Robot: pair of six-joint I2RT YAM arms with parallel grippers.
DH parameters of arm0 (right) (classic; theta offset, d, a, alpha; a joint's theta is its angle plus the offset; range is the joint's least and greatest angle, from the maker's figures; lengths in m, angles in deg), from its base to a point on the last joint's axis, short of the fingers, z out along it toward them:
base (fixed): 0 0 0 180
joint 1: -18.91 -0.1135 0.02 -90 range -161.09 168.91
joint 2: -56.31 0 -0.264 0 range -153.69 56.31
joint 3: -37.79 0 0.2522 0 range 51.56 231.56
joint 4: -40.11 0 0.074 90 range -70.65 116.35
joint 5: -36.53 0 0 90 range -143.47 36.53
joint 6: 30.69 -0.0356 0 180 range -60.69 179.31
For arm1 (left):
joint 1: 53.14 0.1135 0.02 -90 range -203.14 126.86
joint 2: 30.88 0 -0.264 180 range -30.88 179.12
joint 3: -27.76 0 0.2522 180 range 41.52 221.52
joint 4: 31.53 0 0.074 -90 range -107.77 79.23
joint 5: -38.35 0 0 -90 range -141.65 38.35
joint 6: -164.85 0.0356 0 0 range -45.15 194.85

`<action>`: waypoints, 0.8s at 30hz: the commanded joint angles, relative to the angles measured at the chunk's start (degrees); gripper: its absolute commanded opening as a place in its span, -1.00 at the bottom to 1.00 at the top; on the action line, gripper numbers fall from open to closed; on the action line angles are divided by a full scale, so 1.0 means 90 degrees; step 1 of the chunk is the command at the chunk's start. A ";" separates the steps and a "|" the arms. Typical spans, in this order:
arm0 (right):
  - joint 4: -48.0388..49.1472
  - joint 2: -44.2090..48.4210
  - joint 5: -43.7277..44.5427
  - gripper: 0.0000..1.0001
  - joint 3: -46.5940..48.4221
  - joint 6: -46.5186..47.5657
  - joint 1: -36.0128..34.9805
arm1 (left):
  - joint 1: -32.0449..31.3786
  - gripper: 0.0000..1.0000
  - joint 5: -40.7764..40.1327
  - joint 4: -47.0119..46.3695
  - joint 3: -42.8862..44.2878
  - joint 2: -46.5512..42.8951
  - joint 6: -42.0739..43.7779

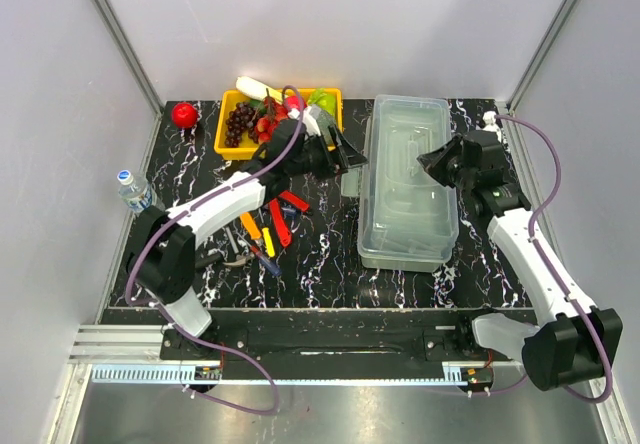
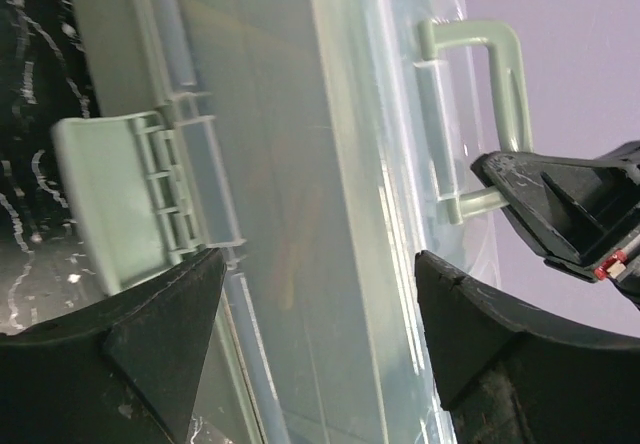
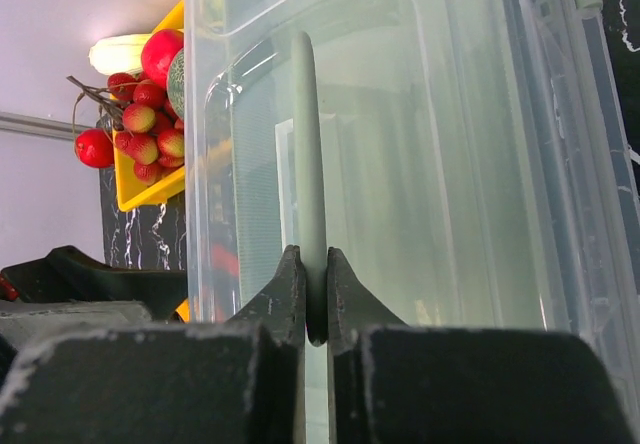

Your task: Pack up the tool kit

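The toolbox [image 1: 405,229] sits on the tabletop [image 1: 320,274] with its clear lid down, and both arms are at it. The right hand [image 3: 315,299] is clenched on the lid's grey-green handle [image 3: 308,144], pinching the bar edgewise, apparently so the lid can be swung up. The left hand [image 2: 318,264], released with fingers spread, faces the toolbox's left wall beside the latch [image 2: 105,204], probably to hold that opened catch or to steady the box against the pull. The red-, yellow- and orange-handled tools [image 1: 272,226] lie loose to the left of the toolbox, not yet packed, so opening it looks like the step in hand. The yellow fruit tray [image 1: 228,147], behind and left of the toolbox, has no part in this.
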 commanded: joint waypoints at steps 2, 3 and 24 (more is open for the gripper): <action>0.0281 0.0060 -0.0206 -1.00 0.0818 -0.0119 0.0041 | 0.0166 0.62 -0.0453 -0.0293 -0.0334 -0.0545 0.0068; 0.0291 0.0070 -0.0245 -1.00 0.0877 -0.0099 0.0050 | 0.0166 0.62 -0.0482 -0.0293 -0.0373 -0.0564 0.0078; 0.1170 0.0939 -0.0665 -1.00 0.0058 -0.0255 0.0411 | 0.0176 0.01 -0.0543 0.0022 -0.0656 -0.0360 -0.0010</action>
